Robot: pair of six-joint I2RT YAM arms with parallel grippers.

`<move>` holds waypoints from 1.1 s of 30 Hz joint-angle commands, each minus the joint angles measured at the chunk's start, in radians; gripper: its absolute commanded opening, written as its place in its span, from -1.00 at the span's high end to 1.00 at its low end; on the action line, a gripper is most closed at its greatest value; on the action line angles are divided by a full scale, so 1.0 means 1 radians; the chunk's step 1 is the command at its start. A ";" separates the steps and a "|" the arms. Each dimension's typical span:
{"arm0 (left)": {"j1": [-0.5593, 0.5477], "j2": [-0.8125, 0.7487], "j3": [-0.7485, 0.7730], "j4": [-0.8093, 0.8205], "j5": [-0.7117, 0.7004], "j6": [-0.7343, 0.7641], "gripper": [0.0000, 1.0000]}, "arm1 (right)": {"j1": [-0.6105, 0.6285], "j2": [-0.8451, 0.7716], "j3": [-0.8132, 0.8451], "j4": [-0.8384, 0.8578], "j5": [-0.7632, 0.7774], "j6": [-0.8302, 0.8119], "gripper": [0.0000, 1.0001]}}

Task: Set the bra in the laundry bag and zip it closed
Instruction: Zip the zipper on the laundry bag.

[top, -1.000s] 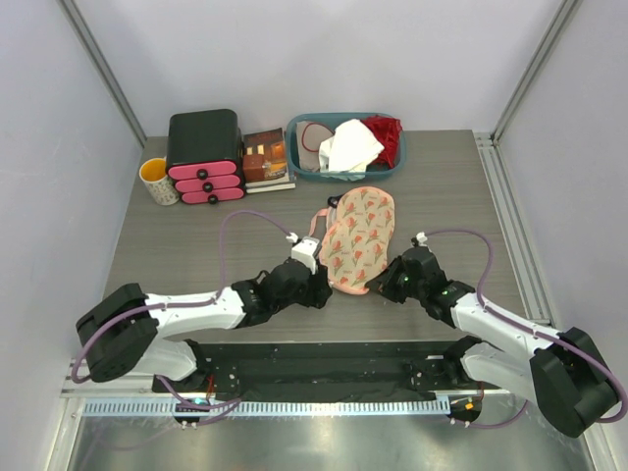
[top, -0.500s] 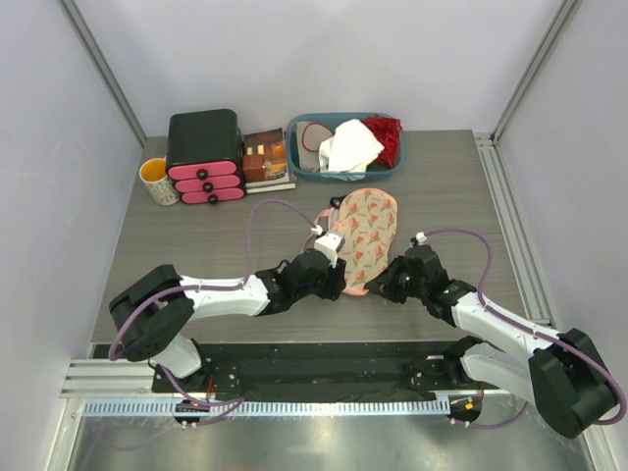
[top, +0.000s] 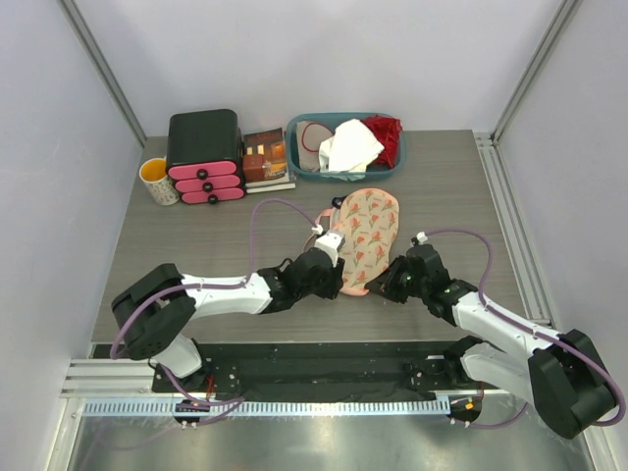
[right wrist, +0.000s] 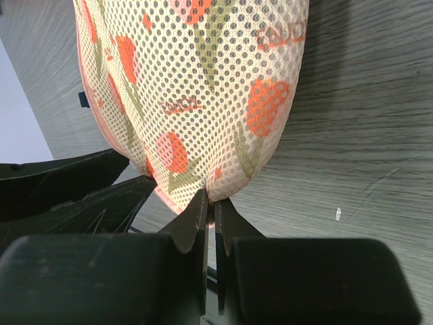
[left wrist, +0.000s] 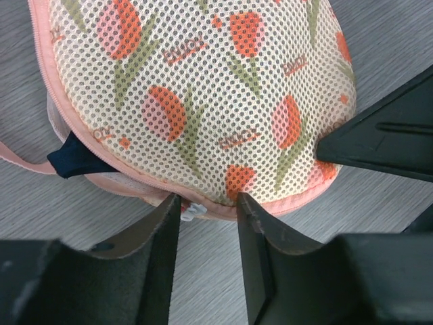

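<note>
The laundry bag (top: 363,234), cream mesh with a red flower print and pink zipper trim, lies on the table (top: 177,245) between both arms. A navy corner of the bra (left wrist: 74,160) pokes out of the unzipped seam on the left; the rest is hidden inside. My left gripper (left wrist: 208,211) is open at the bag's near rim (left wrist: 284,203), with the small white zipper pull (left wrist: 193,211) just inside its left finger (left wrist: 166,233). My right gripper (right wrist: 211,203) is shut on the bag's near edge (right wrist: 223,177). In the top view the two grippers (top: 339,282) (top: 379,287) flank the bag's near end.
A teal basket (top: 306,169) holding a white cloth (top: 349,145) and a red garment (top: 387,135) stands at the back. Left of it are a small book-like box (top: 265,157), a black and pink drawer unit (top: 204,155) and a yellow mug (top: 157,181).
My left arm has swung right to the bag's near end and its jaws have narrowed around the zipper pull. The right gripper has kept its hold.
</note>
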 commanded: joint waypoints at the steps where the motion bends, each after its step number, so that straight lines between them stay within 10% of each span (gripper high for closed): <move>1: -0.001 -0.067 -0.028 -0.016 -0.014 -0.006 0.17 | -0.009 -0.027 0.036 0.005 -0.027 -0.015 0.83; 33: 0.127 -0.018 -0.080 0.144 0.275 -0.080 0.04 | -0.018 -0.027 0.058 -0.014 -0.049 -0.029 0.85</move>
